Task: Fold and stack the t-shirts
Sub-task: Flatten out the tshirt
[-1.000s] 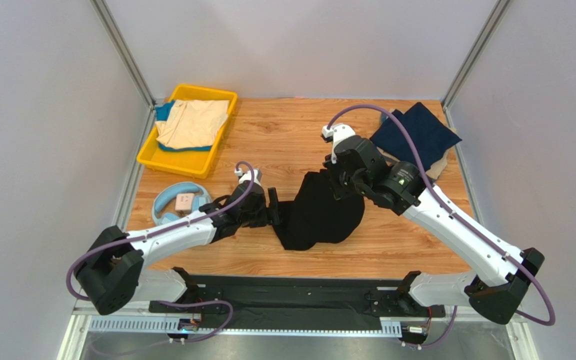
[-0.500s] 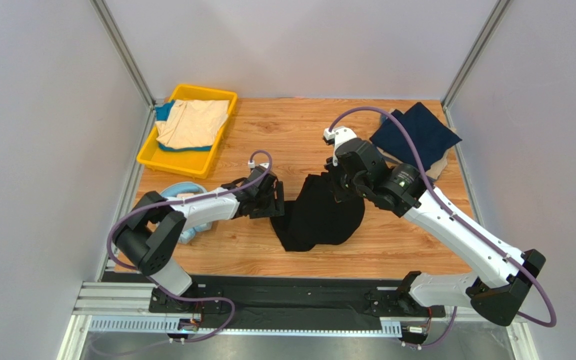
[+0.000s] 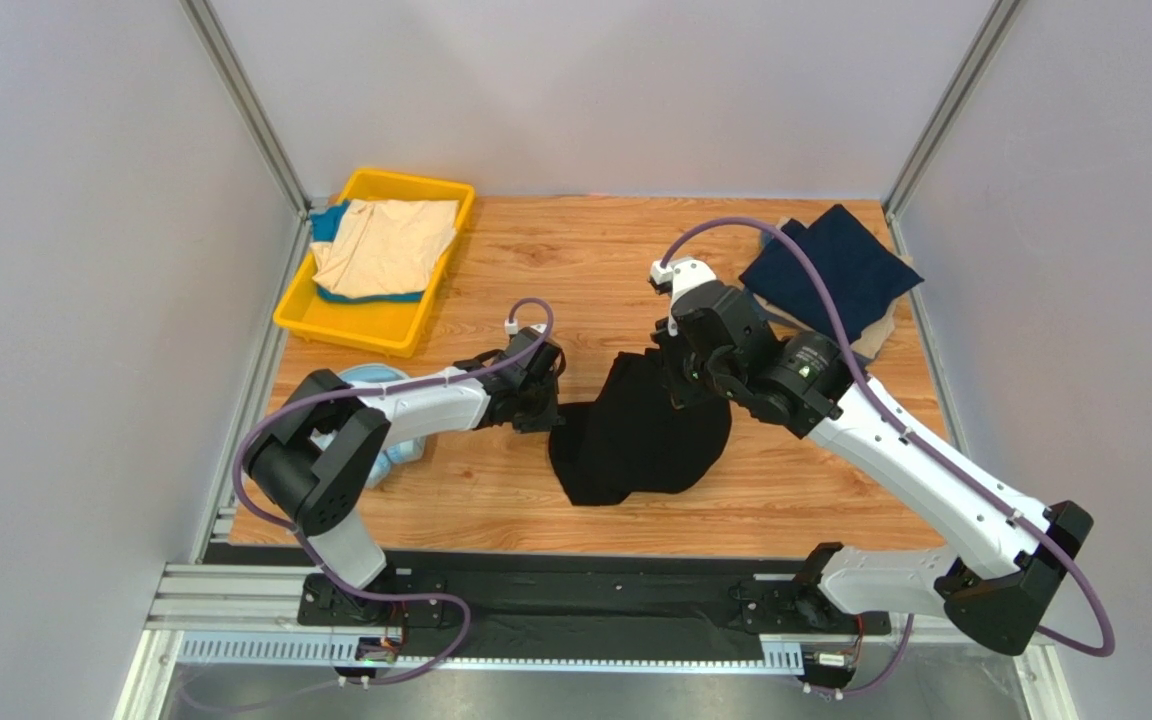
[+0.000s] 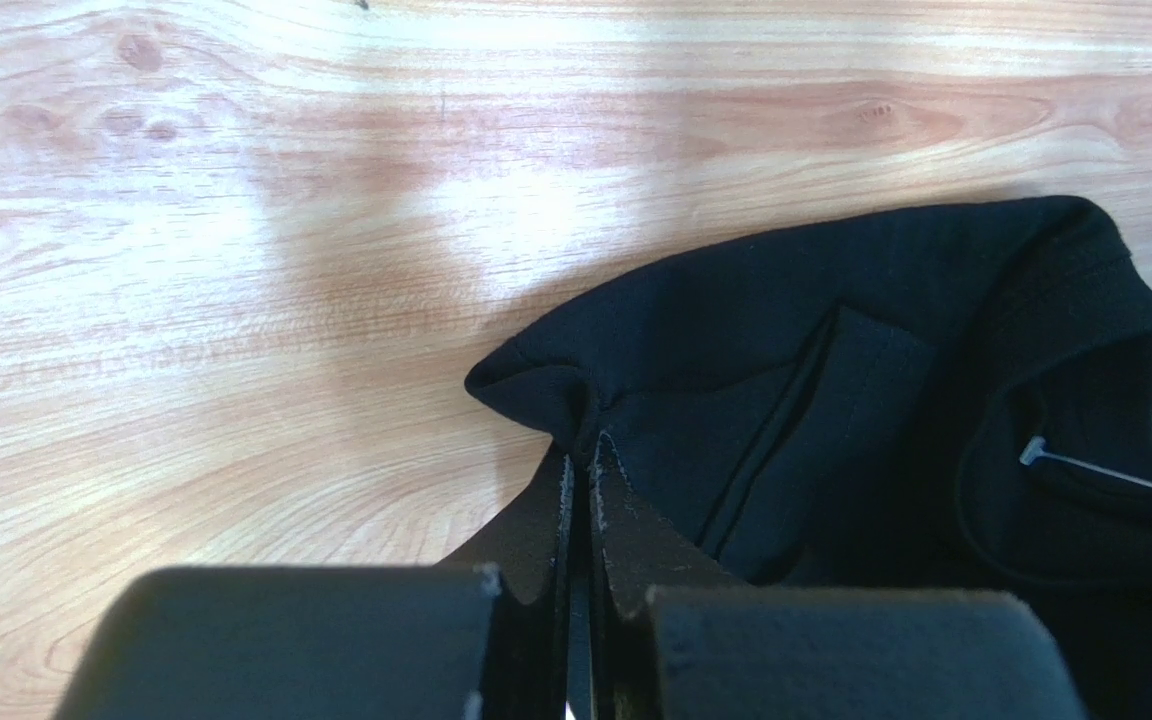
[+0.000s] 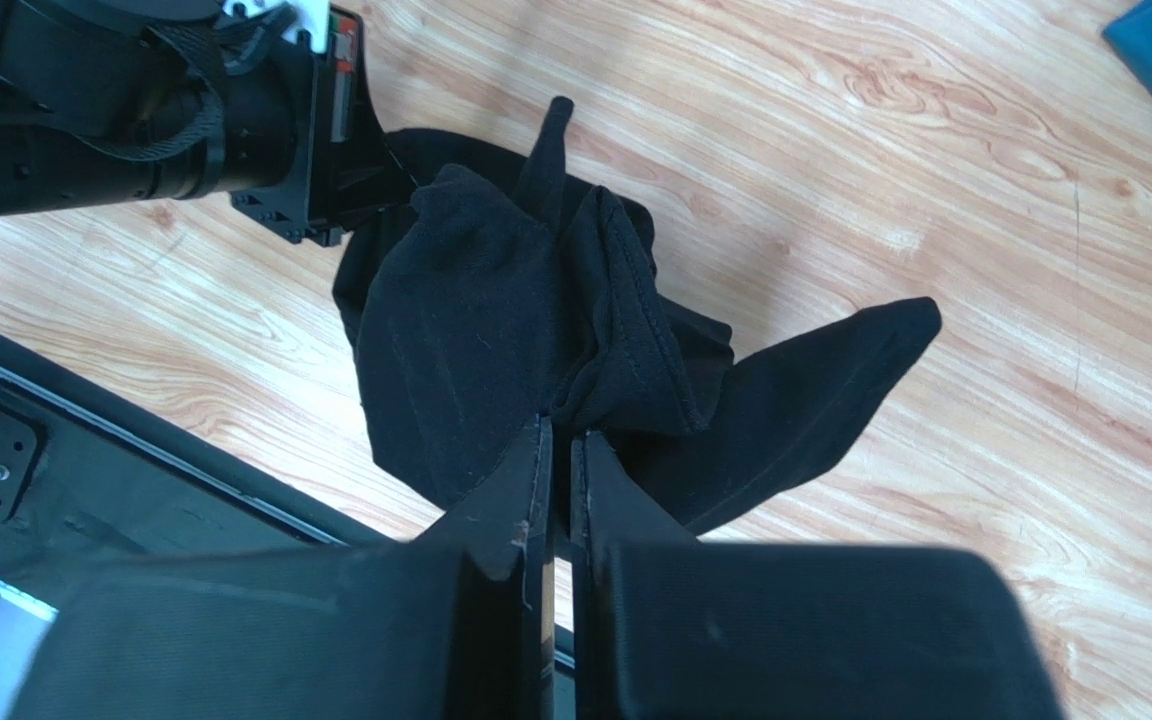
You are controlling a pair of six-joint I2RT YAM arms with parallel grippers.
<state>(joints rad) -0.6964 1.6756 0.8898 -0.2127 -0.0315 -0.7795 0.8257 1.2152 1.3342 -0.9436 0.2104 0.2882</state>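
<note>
A crumpled black t-shirt (image 3: 642, 432) lies bunched in the middle of the table. My left gripper (image 3: 555, 408) is shut on the shirt's left edge, pinching a fold of black cloth (image 4: 575, 405) low on the wood. My right gripper (image 3: 675, 365) is shut on the shirt's upper part, holding a bunch of black cloth (image 5: 597, 383) lifted above the table. A navy blue t-shirt (image 3: 832, 267) lies folded at the back right on top of a beige one (image 3: 880, 333). Another beige shirt (image 3: 384, 245) rests in the yellow tray.
A yellow tray (image 3: 304, 311) stands at the back left, with a teal cloth under the beige shirt. Light-blue headphones (image 3: 387, 405) lie under the left arm, partly hidden by it. A black rail (image 3: 567, 593) runs along the near edge.
My left gripper moved right to the black shirt's left edge and shut on it. The left arm's elbow swung up. The right gripper stayed shut on the shirt, almost still.
</note>
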